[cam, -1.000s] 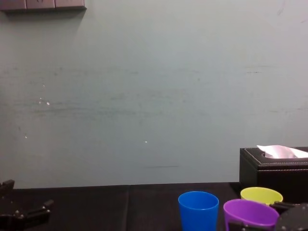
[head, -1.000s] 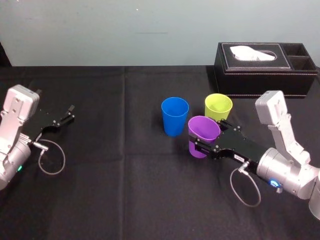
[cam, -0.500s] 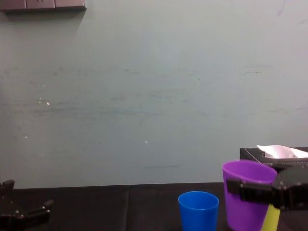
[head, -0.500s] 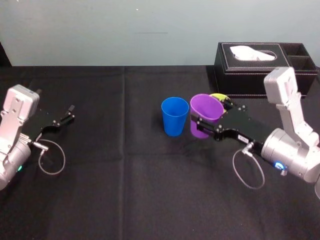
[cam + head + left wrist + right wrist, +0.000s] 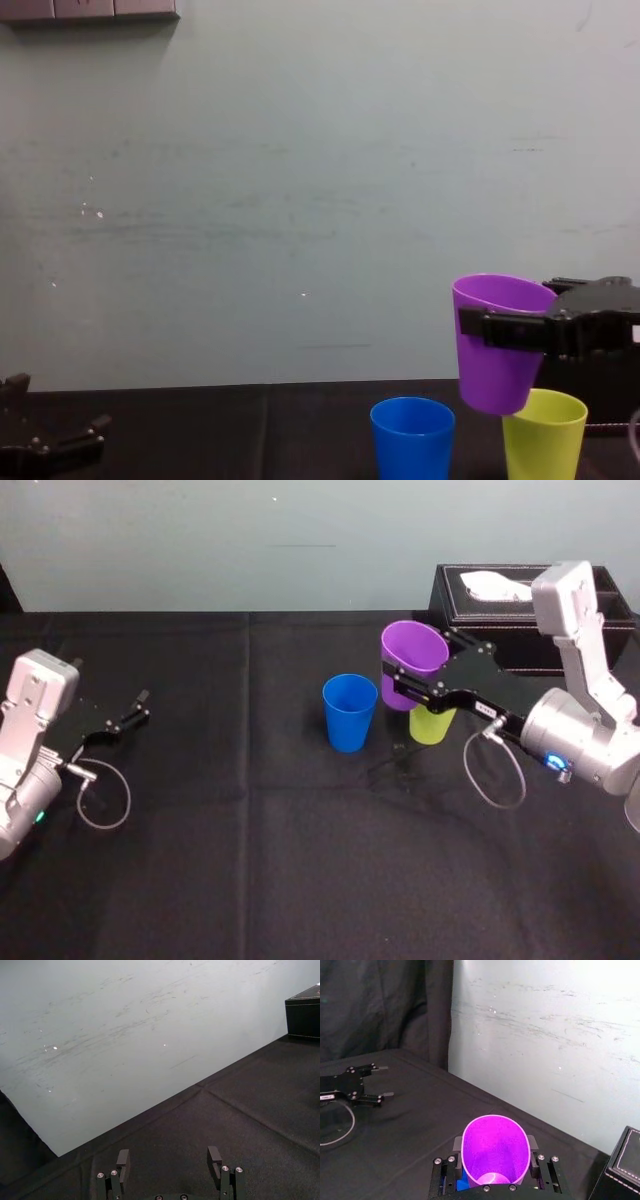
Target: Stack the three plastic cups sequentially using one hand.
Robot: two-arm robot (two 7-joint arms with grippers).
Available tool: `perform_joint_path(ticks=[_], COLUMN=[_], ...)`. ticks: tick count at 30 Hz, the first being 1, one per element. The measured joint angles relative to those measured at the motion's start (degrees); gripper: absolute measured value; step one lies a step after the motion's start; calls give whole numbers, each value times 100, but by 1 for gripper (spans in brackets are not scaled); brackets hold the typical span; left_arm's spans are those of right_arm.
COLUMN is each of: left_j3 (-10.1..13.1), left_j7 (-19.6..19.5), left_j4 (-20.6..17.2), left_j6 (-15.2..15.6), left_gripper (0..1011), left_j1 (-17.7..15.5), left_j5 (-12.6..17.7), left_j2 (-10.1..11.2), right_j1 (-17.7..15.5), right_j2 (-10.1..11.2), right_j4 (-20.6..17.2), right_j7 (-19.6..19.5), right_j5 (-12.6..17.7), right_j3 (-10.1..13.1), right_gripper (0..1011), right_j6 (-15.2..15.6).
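Purple tapered plastic cup (image 5: pixel 408 650) has risen, clamped in right gripper (image 5: pixel 422 675) jaws, just right of bright blue plastic cup (image 5: pixel 349 712), likely clearing yellow-green plastic cup (image 5: pixel 432 725) rim for nesting. Left gripper (image 5: pixel 144 705) idle far left, jaws apart.

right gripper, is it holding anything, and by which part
The right gripper holds the purple cup, clamped across its upper side wall, below the rim, in the air.

Black-clothed table (image 5: pixel 250 860) with blue cup (image 5: pixel 349 712), yellow-green cup (image 5: pixel 432 726), tissue box (image 5: pixel 480 615).
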Motion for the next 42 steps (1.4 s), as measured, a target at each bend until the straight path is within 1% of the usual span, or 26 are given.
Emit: perform_joint_path(ticks=[6,15,34,42], left_j3=[0,0,0,0], left_j7=[0,0,0,0], left_j4=[0,0,0,0], left_j6=[0,0,0,0], left_gripper=[1011,1011,1011,1012], left_j1=[0,0,0,0], left_j5=[0,0,0,0], left_j2=[0,0,0,0], right_j1=[263,576,943,1043], right_j2=[-103,-226,-451,-514], right_j4=[287,595,1066,1205], right_j7=[69,165,323,376], right_j5=[-33,-79,-126,-156], right_j3=[-116,-280,-570,-657], right_gripper=[728,726,726,726], right_j6=[-39,-72,-186,-222])
